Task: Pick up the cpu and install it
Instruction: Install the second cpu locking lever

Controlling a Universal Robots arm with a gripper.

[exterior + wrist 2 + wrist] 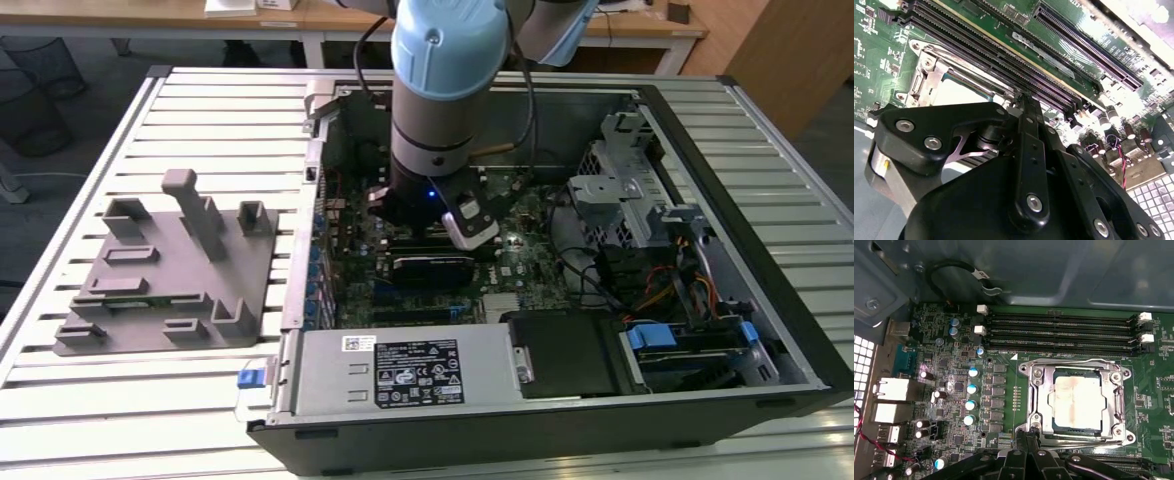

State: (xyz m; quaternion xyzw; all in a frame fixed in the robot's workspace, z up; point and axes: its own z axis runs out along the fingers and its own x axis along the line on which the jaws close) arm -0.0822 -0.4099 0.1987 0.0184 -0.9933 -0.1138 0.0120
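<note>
The cpu (1076, 402), a square chip with a silver, slightly smudged top, lies flat inside the metal-framed socket (1034, 390) on the green motherboard. The second wrist view shows the cpu (961, 92) as a pale patch within the socket frame (924, 75). My gripper (1029, 434) hangs low over the board at the socket's edge, beside the cpu and not on it. Its black fingers (1023, 437) meet at the tips, shut with nothing between them. In the exterior view the gripper (427, 215) is down inside the open computer case, and the arm hides the socket.
Long memory slots (1059, 327) run alongside the socket. Capacitors (971, 387) and rear ports (891, 390) crowd the board's other side. In the case are a power supply (400, 370), a drive cage (627, 200) and cables. A grey fixture (167, 270) stands on the slatted table.
</note>
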